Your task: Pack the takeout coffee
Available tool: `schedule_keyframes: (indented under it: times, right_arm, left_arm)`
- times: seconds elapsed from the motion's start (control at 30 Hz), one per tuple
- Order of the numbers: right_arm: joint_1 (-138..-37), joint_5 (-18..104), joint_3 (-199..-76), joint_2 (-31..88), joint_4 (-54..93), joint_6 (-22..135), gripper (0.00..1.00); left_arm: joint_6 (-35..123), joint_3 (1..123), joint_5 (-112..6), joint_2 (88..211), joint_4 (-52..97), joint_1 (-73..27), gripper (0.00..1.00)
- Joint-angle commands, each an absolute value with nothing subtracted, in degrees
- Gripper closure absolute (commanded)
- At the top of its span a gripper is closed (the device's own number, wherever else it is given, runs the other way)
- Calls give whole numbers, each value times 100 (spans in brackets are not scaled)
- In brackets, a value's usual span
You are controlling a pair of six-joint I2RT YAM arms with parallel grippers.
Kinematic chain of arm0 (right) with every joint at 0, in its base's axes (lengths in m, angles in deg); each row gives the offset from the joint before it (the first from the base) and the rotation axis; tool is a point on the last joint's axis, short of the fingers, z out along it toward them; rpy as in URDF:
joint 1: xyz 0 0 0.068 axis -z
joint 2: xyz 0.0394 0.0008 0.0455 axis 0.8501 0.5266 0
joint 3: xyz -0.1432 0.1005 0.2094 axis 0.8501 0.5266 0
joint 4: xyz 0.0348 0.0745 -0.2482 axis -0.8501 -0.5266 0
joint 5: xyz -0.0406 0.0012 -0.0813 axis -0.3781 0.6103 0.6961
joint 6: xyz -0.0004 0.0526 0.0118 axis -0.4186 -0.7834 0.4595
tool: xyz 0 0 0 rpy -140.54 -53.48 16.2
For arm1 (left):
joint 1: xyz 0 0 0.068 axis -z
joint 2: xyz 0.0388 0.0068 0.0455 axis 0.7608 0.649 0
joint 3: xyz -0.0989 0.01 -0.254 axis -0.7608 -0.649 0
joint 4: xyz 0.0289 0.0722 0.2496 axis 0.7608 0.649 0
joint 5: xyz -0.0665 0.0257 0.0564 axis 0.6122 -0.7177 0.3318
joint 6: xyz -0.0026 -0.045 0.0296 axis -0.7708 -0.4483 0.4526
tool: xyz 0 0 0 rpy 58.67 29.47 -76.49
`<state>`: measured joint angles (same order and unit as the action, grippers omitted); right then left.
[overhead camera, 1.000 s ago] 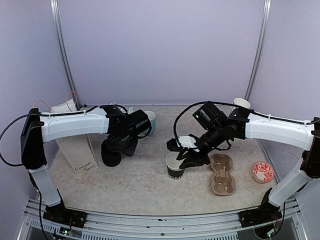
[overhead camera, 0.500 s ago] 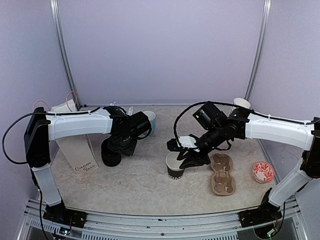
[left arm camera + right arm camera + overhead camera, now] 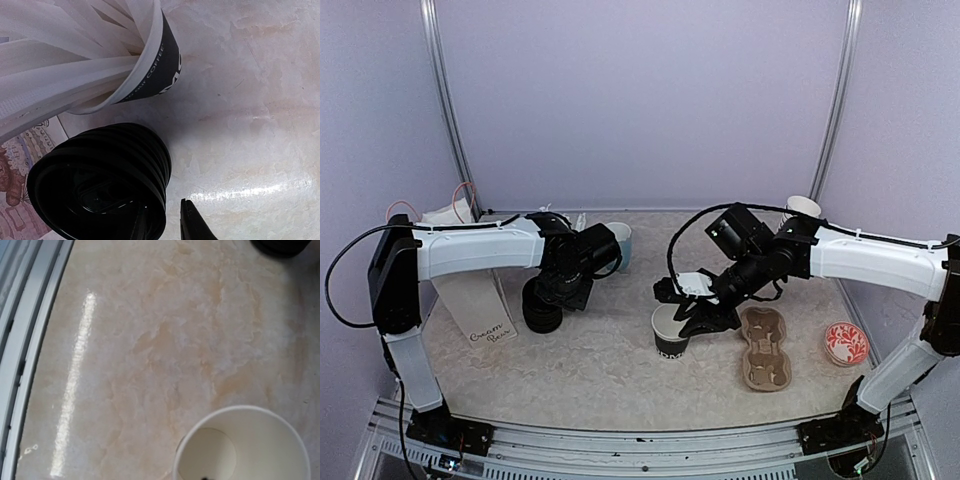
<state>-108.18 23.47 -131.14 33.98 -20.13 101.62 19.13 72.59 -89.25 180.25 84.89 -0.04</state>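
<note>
One takeout coffee cup (image 3: 669, 337), black with white lettering, stands open and lidless mid-table; its white inside (image 3: 245, 447) fills the lower right of the right wrist view. My right gripper (image 3: 698, 322) hovers at the cup's right rim. Its fingers do not show in its own wrist view. A stack of black lids (image 3: 100, 185) sits left of centre (image 3: 541, 306). My left gripper (image 3: 161, 207) straddles the stack's rim. One finger is over the top lid, and the other finger (image 3: 192, 225) stands just outside with a narrow gap.
A black cup of white sticks (image 3: 150, 60) stands right behind the lids. A brown cardboard carrier (image 3: 765, 348) lies right of the open cup, and a red patterned disc (image 3: 846, 343) lies further right. A light blue mug (image 3: 621, 240), a "Cream Bear" bag (image 3: 480, 300) and a white-rimmed cup (image 3: 803, 207) are also on the table.
The left arm shifted slightly and settled over the lid stack. The right arm and the open cup have not moved.
</note>
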Motion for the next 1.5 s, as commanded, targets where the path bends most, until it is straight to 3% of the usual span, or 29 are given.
schedule_keyframes:
  times: [0.0,0.57,1.13,1.17,1.27,1.3,1.47]
  right_arm:
    - [-10780,2349,-13078,3445,-2068,10141,65]
    - [-10780,2314,-13202,3445,-2210,10150,66]
    - [-10780,2239,-13173,3287,-2360,10108,65]
    - [-10780,2247,-13170,3274,-2348,10112,65]
    - [-10771,2269,-13148,3261,-2329,10112,65]
    - [-10771,2270,-13150,3262,-2327,10111,65]
    - [-10762,2279,-13096,3243,-2284,10102,65]
  left_arm:
    - [1861,7261,-9072,18087,8533,-40,78]
    - [1666,7625,-9176,17674,9239,186,98]
    - [1790,7839,-8808,17149,9285,586,100]
    - [1817,7789,-8805,17167,9247,568,99]
    - [1819,7615,-8897,17265,9131,425,69]
    - [1808,7561,-8981,17291,9080,370,64]
    - [1797,7371,-9183,17450,8686,115,62]
